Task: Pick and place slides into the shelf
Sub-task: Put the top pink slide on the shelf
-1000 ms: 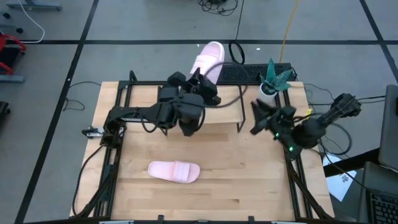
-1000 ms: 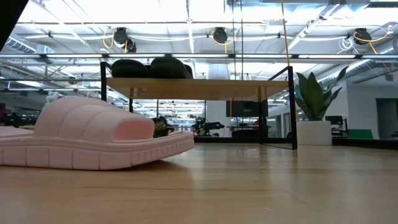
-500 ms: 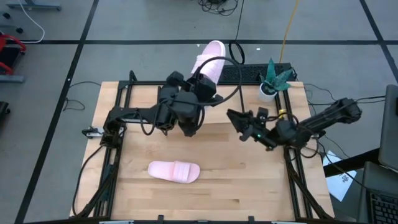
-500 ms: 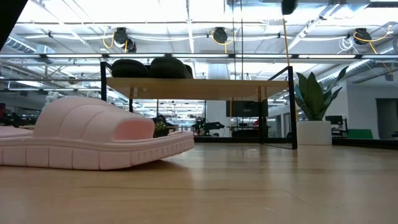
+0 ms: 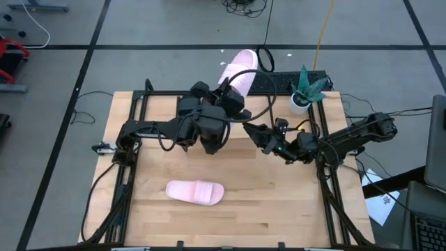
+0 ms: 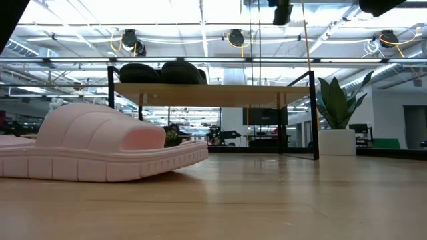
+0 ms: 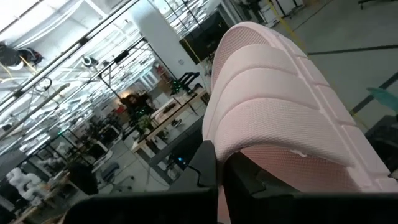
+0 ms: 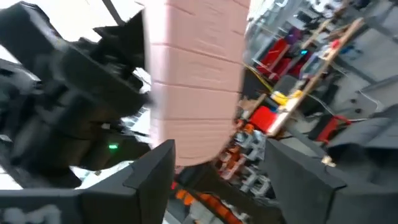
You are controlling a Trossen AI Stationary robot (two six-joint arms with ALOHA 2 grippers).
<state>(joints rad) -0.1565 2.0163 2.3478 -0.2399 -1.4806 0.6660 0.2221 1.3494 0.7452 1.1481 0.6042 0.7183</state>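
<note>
Wooden tabletop (image 5: 279, 202) carries the shelf (image 6: 213, 93) at its far edge, with a potted plant (image 5: 305, 89) beside it. From the low view I read two black slides (image 6: 161, 72) already sitting on the shelf board. One pink slide (image 5: 196, 192) lies flat on the table near the front, well apart from both arms.

My left gripper (image 5: 230, 97) is clamped on the second pink slide (image 5: 235, 70), held raised and tilted above the shelf's far side. My right gripper (image 5: 259, 134) reaches in just beside it; the right wrist view shows its fingers (image 8: 155, 171) spread with the slide between them, not yet touching.

I judge the current step to be a handover or a re-grip. Next, the right jaws must close squarely on the slide before the left releases.
</note>
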